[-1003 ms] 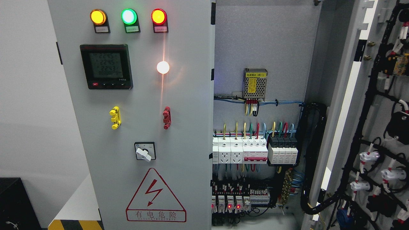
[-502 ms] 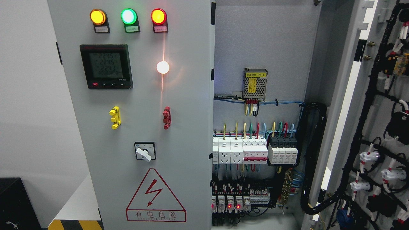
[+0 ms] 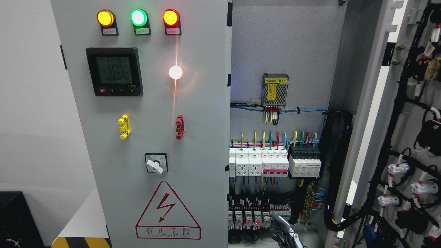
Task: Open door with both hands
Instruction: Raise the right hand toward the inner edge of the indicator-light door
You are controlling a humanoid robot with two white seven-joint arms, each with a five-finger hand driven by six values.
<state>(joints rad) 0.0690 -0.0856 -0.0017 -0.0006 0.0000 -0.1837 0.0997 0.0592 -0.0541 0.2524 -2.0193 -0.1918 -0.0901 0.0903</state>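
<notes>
The cabinet's left door [image 3: 193, 144] is a grey panel that covers the left half of the cabinet. It carries three lamps, a meter [image 3: 114, 71], a yellow handle [image 3: 124, 126], a red handle [image 3: 179, 126] and a rotary switch [image 3: 156, 163]. The right door [image 3: 382, 113] stands swung open at the right and shows its wired inner side. Between them the cabinet's inside [image 3: 282, 44] is exposed, with breakers [image 3: 274, 161] and terminals. My right hand [image 3: 286, 232] pokes up from the bottom edge in front of the lower terminals, touching neither door. The left arm is out of view.
A black cable bundle [image 3: 336, 172] runs down the cabinet's right inner edge. A black box [image 3: 15, 220] stands at the lower left, next to a yellow-and-black striped floor edge [image 3: 81, 242]. A white wall lies to the left.
My right hand has risen into view at the bottom edge, right of the middle. The doors have not moved.
</notes>
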